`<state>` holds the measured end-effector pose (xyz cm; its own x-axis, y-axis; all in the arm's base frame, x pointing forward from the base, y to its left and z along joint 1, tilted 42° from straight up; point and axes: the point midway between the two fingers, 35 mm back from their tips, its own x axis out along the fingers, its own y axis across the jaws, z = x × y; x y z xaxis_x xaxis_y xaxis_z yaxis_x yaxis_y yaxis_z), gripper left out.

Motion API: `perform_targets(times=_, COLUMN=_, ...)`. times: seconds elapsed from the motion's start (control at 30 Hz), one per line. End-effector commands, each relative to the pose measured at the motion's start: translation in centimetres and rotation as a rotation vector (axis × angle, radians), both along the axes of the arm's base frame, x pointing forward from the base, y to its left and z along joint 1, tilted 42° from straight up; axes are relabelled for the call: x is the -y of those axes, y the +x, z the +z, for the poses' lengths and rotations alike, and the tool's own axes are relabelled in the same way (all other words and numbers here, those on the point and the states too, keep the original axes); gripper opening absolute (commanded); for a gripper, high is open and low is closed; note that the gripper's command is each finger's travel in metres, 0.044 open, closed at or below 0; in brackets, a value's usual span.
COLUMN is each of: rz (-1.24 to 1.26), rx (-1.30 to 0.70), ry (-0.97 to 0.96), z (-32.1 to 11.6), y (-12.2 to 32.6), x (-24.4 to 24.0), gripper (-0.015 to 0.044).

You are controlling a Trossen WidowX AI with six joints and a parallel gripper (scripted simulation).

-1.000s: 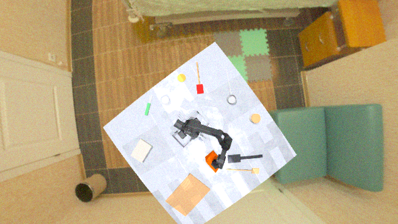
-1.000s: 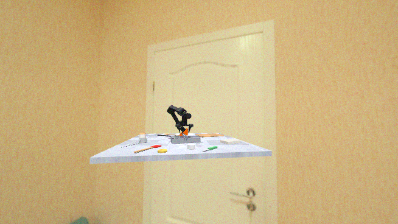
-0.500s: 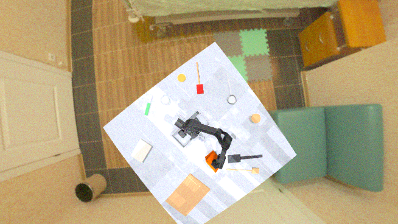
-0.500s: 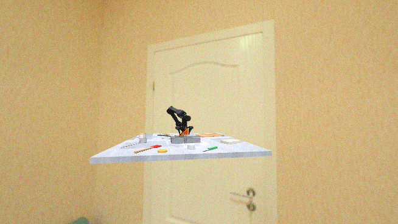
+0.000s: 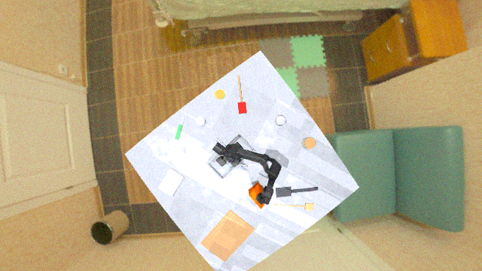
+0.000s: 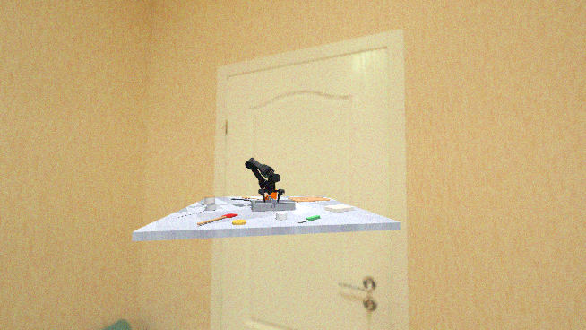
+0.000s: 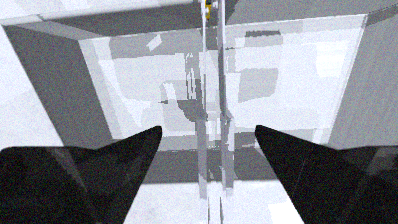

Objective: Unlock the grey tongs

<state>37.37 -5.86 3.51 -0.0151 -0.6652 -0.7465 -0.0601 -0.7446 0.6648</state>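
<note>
The grey tongs (image 7: pixel 228 160) lie crosswise over the roasting tin in the wrist view, their two arms nearly parallel and close together. A small yellow part (image 7: pixel 208 11) shows between them at the top edge. The grey roasting tin (image 5: pixel 215 171) (image 6: pixel 288 207) (image 7: pixel 40 82) stands under the arm. My gripper (image 6: pixel 271 200) (image 7: pixel 208 129) is open and empty, low over the tin, with one fingertip on each side of the tongs and a gap to both arms. The arm hides most of the tongs in the top view. The wooden board (image 5: pixel 236 227) (image 6: pixel 309 199) lies beyond the arm's base.
An orange block (image 5: pixel 255 192) is at the arm's base, beside a dark spatula (image 5: pixel 283 191). Around the tin are a white cup (image 5: pixel 200 121), a green-handled tool (image 5: pixel 178 132), a white block (image 5: pixel 171 181), a red-headed tool (image 5: pixel 242 107) and a silvery cup (image 5: pixel 281 120).
</note>
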Motion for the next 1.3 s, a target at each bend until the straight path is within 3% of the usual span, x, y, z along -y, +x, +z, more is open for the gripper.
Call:
perform_targets(times=0.0, rz=0.005, rx=-0.006, ry=-0.005, z=-0.52, y=-0.12, x=0.48, gripper=0.044)
perform_targets(times=0.3, rz=0.005, rx=-0.007, ry=-0.007, z=-1.38, y=-0.26, x=1.31, gripper=0.044)
perform_targets(times=0.67, rz=-0.001, rx=-0.001, ry=-0.002, z=-1.12, y=-0.17, x=1.09, gripper=0.0151)
perform_targets(times=1.27, rz=-0.001, rx=-0.001, ry=-0.002, z=-1.12, y=-0.17, x=1.09, gripper=0.0031)
